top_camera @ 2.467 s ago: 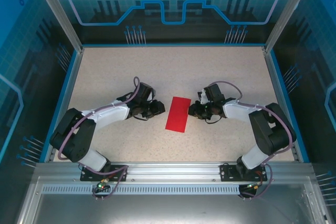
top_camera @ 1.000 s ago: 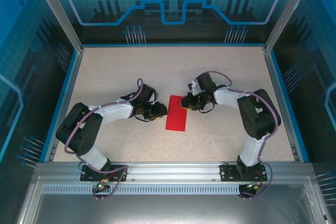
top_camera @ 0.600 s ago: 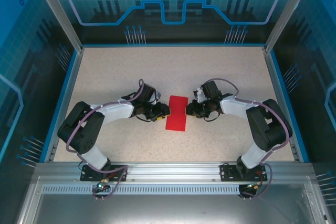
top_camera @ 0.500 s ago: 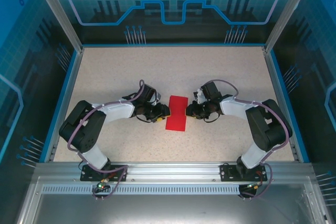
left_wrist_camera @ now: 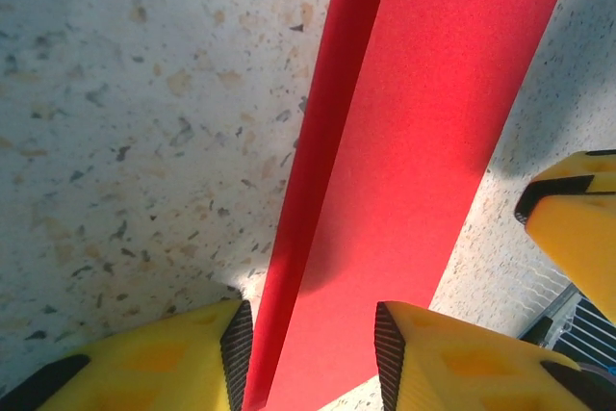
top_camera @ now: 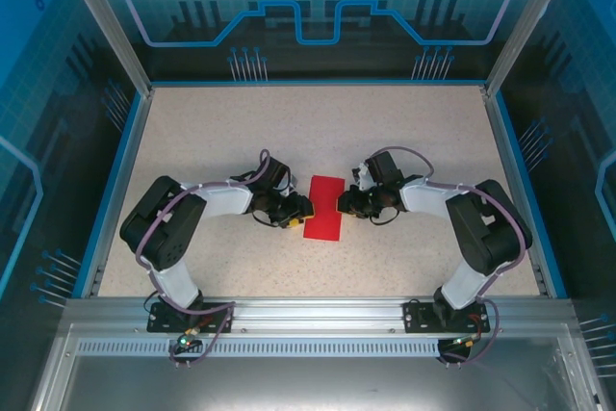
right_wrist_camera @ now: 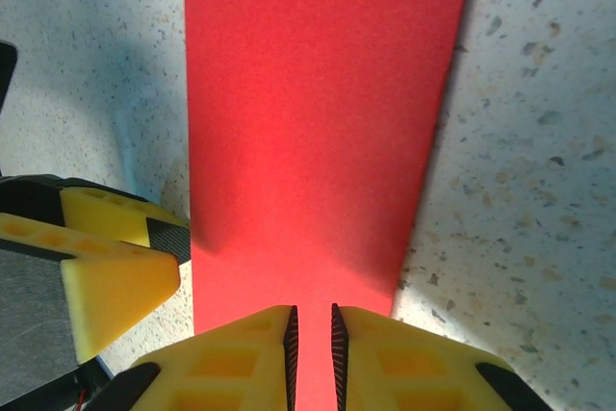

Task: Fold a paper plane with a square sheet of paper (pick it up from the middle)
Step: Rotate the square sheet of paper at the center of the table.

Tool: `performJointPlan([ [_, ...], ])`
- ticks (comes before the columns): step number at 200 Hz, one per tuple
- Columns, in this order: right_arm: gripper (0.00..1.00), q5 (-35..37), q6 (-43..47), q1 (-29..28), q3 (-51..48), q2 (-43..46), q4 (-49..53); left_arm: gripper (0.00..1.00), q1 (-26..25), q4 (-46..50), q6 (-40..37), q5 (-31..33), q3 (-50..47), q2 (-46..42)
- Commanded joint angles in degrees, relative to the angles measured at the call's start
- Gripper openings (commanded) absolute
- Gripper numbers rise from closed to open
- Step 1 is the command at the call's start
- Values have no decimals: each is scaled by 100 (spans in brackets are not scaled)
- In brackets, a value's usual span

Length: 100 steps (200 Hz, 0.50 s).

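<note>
The square sheet of paper (top_camera: pixel 325 206) lies on the table as a bright red folded rectangle. In the left wrist view the paper (left_wrist_camera: pixel 423 122) has a darker raised band along its left side. My left gripper (top_camera: pixel 297 210) is at the paper's left edge. Its jaws (left_wrist_camera: pixel 313 334) stand open, one on each side of that edge, with red between them. My right gripper (top_camera: pixel 344 202) is at the right edge. Its fingers (right_wrist_camera: pixel 313 324) are almost together over the paper (right_wrist_camera: pixel 318 93), leaving a thin slit, and the sheet looks flat beneath them.
The speckled table (top_camera: pixel 241 132) has free room behind and to both sides. Blue walls and metal posts ring it. The two grippers face each other, a paper's width apart. A left finger (right_wrist_camera: pixel 106 262) shows in the right wrist view, and a right finger (left_wrist_camera: pixel 577 228) in the left wrist view.
My left gripper has crept right up to the paper's left edge and opened a little. My right gripper slid from the paper's far right corner down to the middle of its right edge.
</note>
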State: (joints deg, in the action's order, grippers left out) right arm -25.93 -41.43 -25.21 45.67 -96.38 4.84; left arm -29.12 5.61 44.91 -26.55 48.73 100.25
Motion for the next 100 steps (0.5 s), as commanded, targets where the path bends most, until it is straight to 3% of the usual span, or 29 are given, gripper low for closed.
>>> performJointPlan([
  [1,19,-30,-83,-98,-100,-136,-132,42,-65,-60,-96,-286,183,102],
  [100,18,-101,-142,-133,-80,-434,-318,42,-89,-94,-131,-390,209,92],
])
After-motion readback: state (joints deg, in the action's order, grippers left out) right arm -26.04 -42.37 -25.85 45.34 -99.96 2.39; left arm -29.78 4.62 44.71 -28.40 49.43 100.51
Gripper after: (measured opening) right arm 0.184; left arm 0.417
